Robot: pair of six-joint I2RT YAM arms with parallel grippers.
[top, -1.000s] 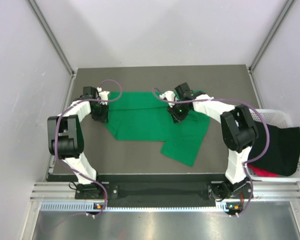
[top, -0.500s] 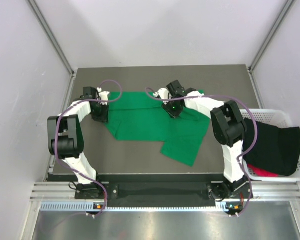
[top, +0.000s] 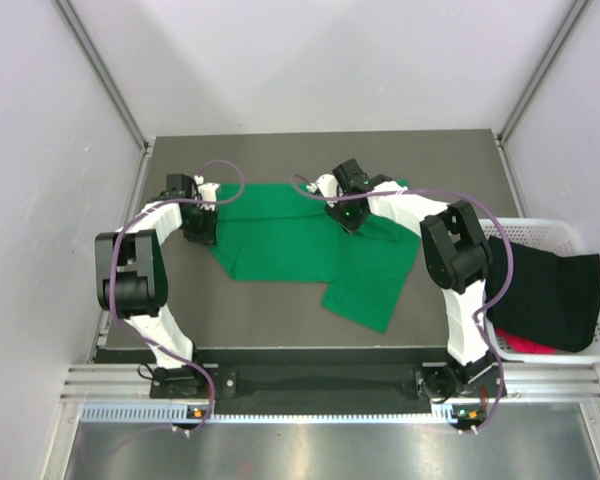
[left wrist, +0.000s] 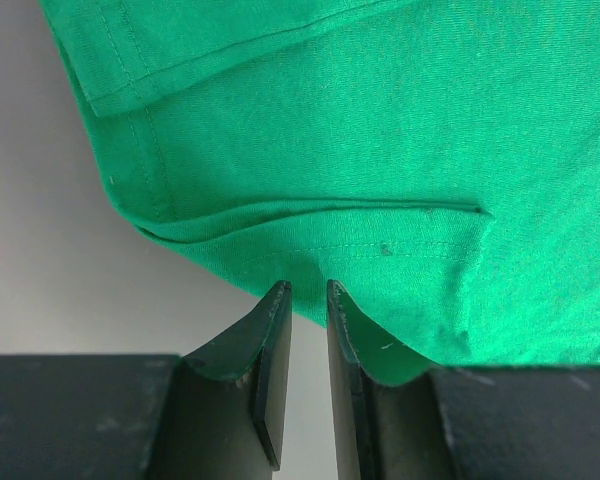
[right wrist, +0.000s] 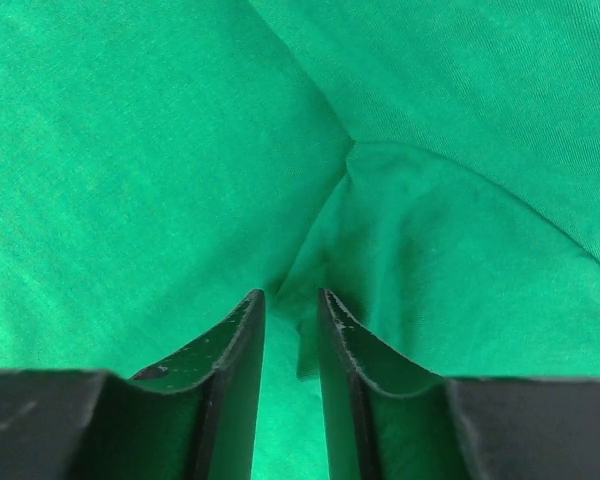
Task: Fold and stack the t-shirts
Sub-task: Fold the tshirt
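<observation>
- The table [top: 280, 160] is dark grey and matte, boxed in by pale walls [top: 330, 60] on three sides, with metal posts [top: 100, 70] slanting up at the far corners.
- The green t-shirt [top: 290, 240] lies flat across the middle of the table. Its lower right corner points toward the near edge.
- Bare table shows beyond the shirt at the far side and in front of it toward the arm bases, so there is room both ways.
- The left gripper [left wrist: 305, 288] sits low at the shirt's left edge, close to the table's left border. Its fingers are almost together at the folded hem, and I cannot tell whether cloth is caught between them.
- The right gripper [right wrist: 288, 293] is down on the shirt's upper middle. Its fingers are pinched on the green cloth, and a crease runs up from the tips.
- A white basket [top: 570, 235] stands off the table's right side. A black t-shirt [top: 555, 295] is bunched over it, and a red t-shirt [top: 520, 345] peeks out beneath.
</observation>
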